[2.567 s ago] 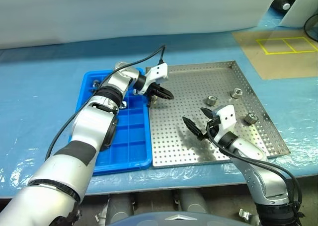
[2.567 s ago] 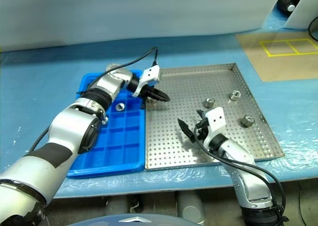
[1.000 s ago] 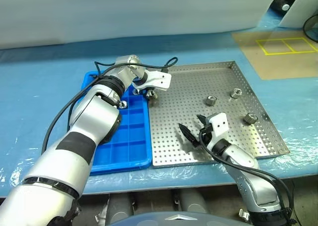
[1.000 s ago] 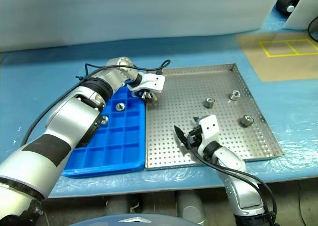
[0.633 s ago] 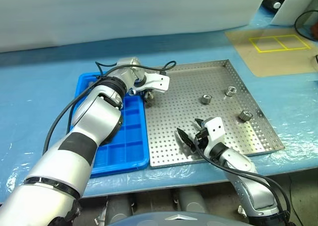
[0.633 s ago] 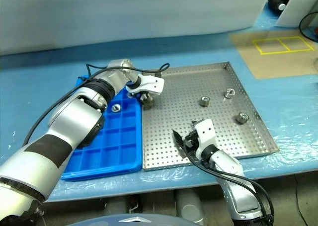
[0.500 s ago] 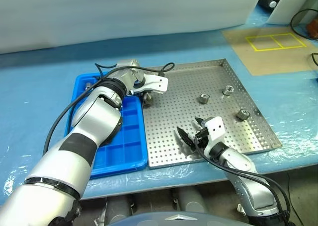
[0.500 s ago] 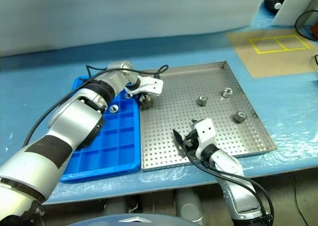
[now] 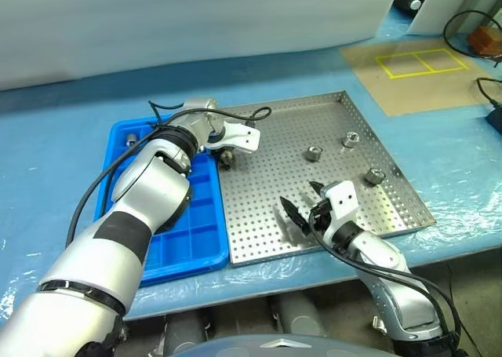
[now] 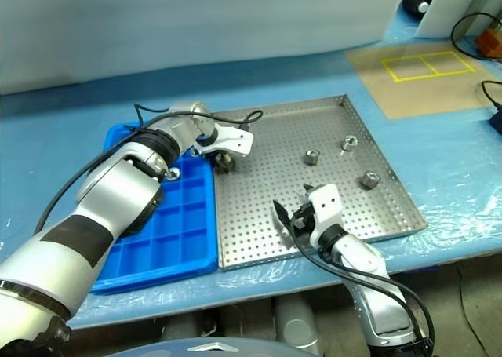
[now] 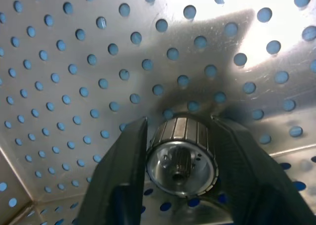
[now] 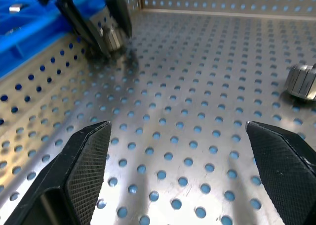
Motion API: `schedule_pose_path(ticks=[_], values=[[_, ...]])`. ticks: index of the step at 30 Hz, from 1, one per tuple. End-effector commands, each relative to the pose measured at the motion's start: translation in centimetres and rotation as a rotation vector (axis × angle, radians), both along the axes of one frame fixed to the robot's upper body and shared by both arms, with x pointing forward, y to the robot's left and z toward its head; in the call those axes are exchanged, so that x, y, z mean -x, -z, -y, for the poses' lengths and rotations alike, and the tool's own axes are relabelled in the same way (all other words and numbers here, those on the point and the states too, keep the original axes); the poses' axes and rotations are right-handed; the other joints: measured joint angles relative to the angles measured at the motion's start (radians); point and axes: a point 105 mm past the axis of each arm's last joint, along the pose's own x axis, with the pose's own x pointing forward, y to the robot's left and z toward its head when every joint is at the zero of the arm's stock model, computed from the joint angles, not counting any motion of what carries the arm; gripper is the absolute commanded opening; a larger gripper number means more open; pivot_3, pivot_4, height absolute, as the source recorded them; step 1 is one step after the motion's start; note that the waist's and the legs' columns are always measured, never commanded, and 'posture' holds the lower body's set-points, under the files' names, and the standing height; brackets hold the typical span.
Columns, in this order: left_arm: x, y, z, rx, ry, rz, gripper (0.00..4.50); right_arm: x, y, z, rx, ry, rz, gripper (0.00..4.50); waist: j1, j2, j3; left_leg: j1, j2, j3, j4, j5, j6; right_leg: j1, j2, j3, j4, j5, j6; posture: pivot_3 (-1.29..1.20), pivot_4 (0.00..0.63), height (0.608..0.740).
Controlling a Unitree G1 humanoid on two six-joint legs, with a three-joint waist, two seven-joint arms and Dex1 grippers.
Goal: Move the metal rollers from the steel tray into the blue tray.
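We see the left gripper [image 11: 180, 158] clamped on a roller [image 11: 181, 153] by its ribbed sides — small, hard, likely slippery — right gripper [image 12: 182, 173] open.

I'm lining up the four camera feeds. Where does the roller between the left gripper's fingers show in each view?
Left eye view: the roller at the steel tray's left edge, beside the blue tray.
Right eye view: same spot.
Left wrist view: low centre, between the black fingers.
Right wrist view: far off, beyond the open right gripper.
Shared landmark: the tray's perforated floor.
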Motion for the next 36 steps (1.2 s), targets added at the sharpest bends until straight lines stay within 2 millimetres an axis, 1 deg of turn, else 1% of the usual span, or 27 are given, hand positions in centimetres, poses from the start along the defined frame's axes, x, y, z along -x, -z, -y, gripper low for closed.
schedule_pose_path(ticks=[1, 6, 11, 15, 18, 21, 24, 28, 33, 36], values=[[-0.1, 0.5, -1.1, -0.030, -0.030, -0.005, 1.61, 0.1, -1.3, 0.1, -0.015, -0.004, 0.044, 4.50, -0.003, 0.000, 0.000, 0.000, 0.000, 0.000, 0.000, 0.000, 0.000, 0.001, 0.000, 0.000, 0.000, 0.000, 0.000, -0.58, 0.150, 0.740], [0.0, 0.5, -1.0, -0.025, -0.012, -0.008, 1.62, 0.1, -1.3, 0.2, -0.009, -0.001, 0.042, 4.50, -0.008, 0.000, 0.000, 0.001, 0.000, -0.001, 0.000, 0.000, 0.000, 0.002, 0.000, -0.001, -0.001, 0.000, 0.000, -0.58, 0.150, 0.740], [0.0, -0.3, 0.3, 0.073, -0.022, -0.014, 1.62, 0.0, -1.0, 0.1, -0.004, 0.001, 0.038, 4.50, -0.010, 0.000, 0.000, 0.001, -0.001, -0.001, 0.000, 0.000, 0.000, 0.002, -0.001, -0.002, -0.001, 0.000, 0.000, -0.57, 0.150, 0.740], [0.6, -2.0, 2.1, 0.218, 0.014, -0.074, 1.62, -0.3, -1.0, -0.2, -0.001, -0.015, 0.042, 4.50, -0.008, -0.002, 0.001, -0.001, -0.001, -0.001, 0.000, 0.000, 0.001, 0.002, -0.001, -0.002, -0.001, 0.000, 0.000, -0.55, 0.150, 0.740], [1.2, -3.6, 2.7, 0.325, 0.058, -0.124, 1.62, -0.6, -0.9, -0.3, 0.009, -0.033, 0.042, 4.50, -0.004, -0.003, 0.002, -0.002, -0.001, -0.002, 0.000, -0.001, 0.001, 0.000, -0.002, -0.002, -0.001, 0.000, 0.000, -0.53, 0.150, 0.740], [1.5, -4.5, 2.4, 0.385, 0.072, -0.164, 1.62, -1.0, -0.8, -0.5, 0.015, -0.054, 0.042, 4.50, 0.000, -0.003, 0.002, -0.003, -0.001, -0.002, 0.000, -0.001, 0.002, 0.000, -0.002, -0.002, -0.001, 0.000, 0.000, -0.50, 0.150, 0.740], [1.4, -5.0, 1.9, 0.426, 0.072, -0.158, 1.62, -1.4, -0.8, -0.8, 0.017, -0.078, 0.047, 4.50, 0.004, -0.003, 0.003, -0.003, -0.001, -0.002, 0.000, -0.001, 0.002, -0.001, -0.002, -0.003, -0.001, 0.000, 0.000, -0.46, 0.150, 0.740], [1.4, -6.1, 1.4, 0.512, 0.075, -0.157, 1.62, -2.4, -1.6, -0.9, 0.017, -0.114, 0.070, 4.50, 0.024, -0.004, 0.003, -0.002, -0.001, -0.002, 0.000, -0.001, 0.002, -0.001, -0.002, -0.002, 0.000, 0.000, 0.000, -0.40, 0.150, 0.740], [1.7, -8.4, 0.8, 0.662, 0.118, -0.155, 1.62, -4.0, -3.4, -1.7, 0.014, -0.192, 0.117, 4.50, 0.077, -0.004, 0.004, -0.003, 0.000, -0.001, 0.000, -0.001, 0.002, -0.002, -0.002, -0.002, 0.000, 0.000, -0.001, -0.30, 0.150, 0.740], [1.8, -9.8, -0.1, 0.741, 0.139, -0.125, 1.62, -4.8, -3.9, -2.4, 0.027, -0.247, 0.131, 4.50, 0.114, -0.004, 0.004, -0.003, 0.000, -0.001, 0.000, 0.000, 0.001, -0.003, -0.002, -0.001, 0.002, 0.000, -0.001, -0.24, 0.150, 0.740]])
